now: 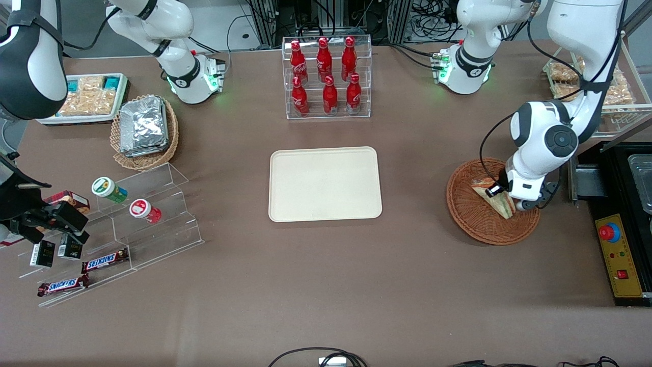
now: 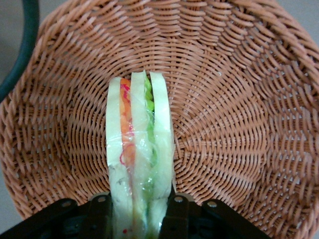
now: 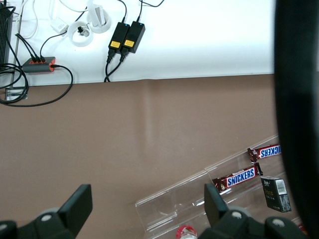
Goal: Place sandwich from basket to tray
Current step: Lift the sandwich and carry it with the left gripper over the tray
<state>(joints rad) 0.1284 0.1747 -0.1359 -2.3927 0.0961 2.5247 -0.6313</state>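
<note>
Robotics lab staged as a snack shop: brown worktop (image 1: 326,285), cola bottle rack (image 1: 326,76), Snickers bars (image 1: 104,261), emergency-stop box (image 1: 619,255), loose cables (image 1: 433,15).

Six red cola bottles (image 1: 326,76) are standing in a clear rack (image 1: 327,113) on the brown desk (image 1: 326,285). Toward the parked arm's end, a tan wicker basket (image 1: 147,155) is holding foil packets (image 1: 143,125), just beside a white tray of snack packets (image 1: 86,99). Nearer the front camera, clear acrylic steps (image 1: 153,224) are carrying two tipped cups (image 1: 108,189), small dark boxes (image 1: 43,253) and two Snickers bars (image 1: 104,261). Toward the working arm's end, a yellow control panel (image 1: 620,255) with a red button is lying flat.
</note>
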